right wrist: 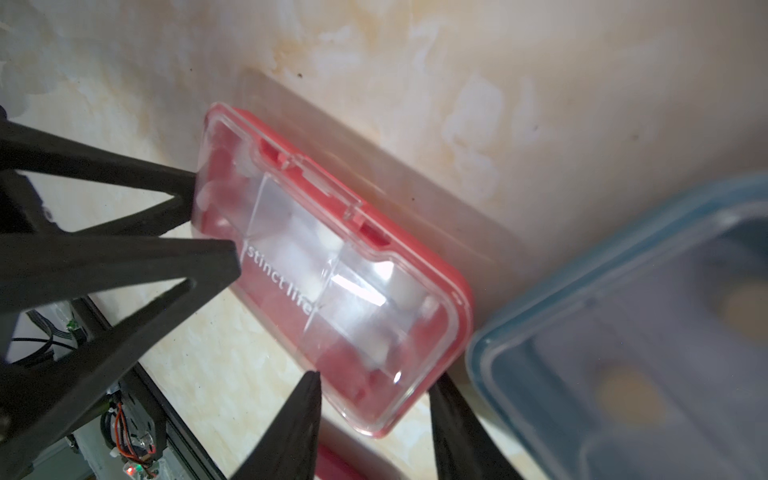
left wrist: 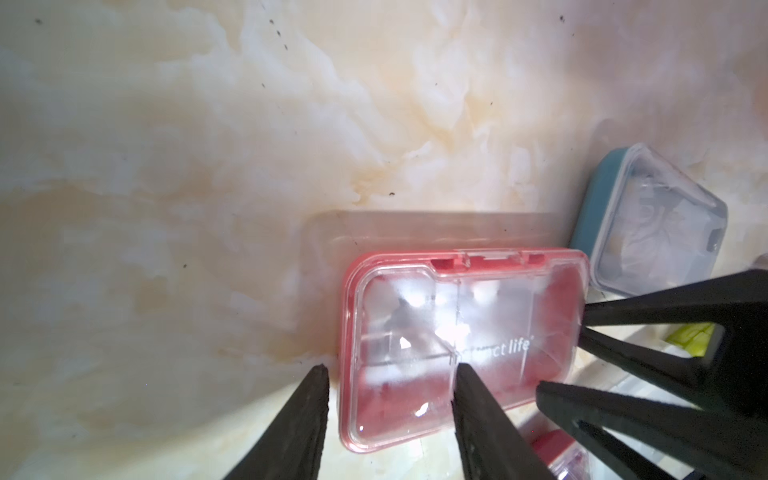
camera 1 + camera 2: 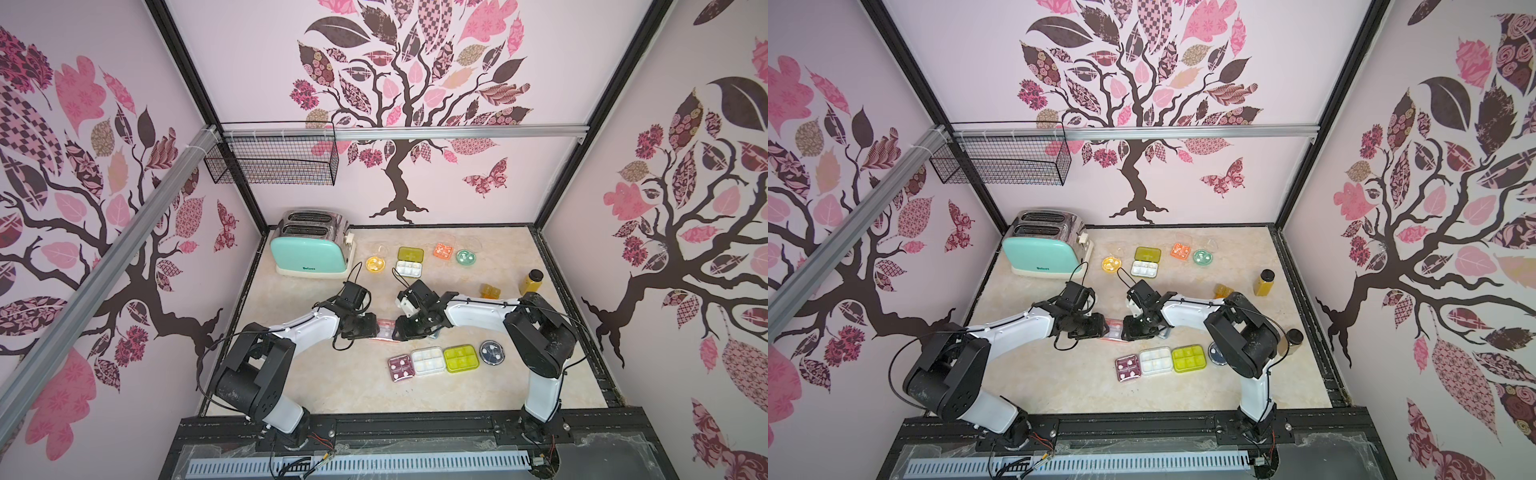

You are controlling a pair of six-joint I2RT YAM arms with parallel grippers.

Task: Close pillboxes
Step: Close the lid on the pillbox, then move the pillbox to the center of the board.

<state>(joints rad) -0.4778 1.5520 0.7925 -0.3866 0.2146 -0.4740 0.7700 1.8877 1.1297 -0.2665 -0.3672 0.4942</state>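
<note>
Risk check: pink pillbox (image 2: 519, 299) lying between left pincer (image 2: 390, 370) and right pincer (image 1: 374, 378).
I see the box flat on the table, lid up. Its long axis runs pincer to pincer, one short end toward each, and the clear tab edge lies beyond both sets of tips. Both pincers are half-spread and clamp nothing. The left has one finger over the lid and the other just off the short end; the right straddles the opposite end's corner. The lid looks down, but glare hides the tab, so possibly unlatched. Risks, my call: an off-centre push skids the box into the blue pillbox (image 2: 648, 224) just beside the right pincer. Opposing fingertips could clash over the lid. Squeezing the ends could bow the lid and pop the tab.
</note>
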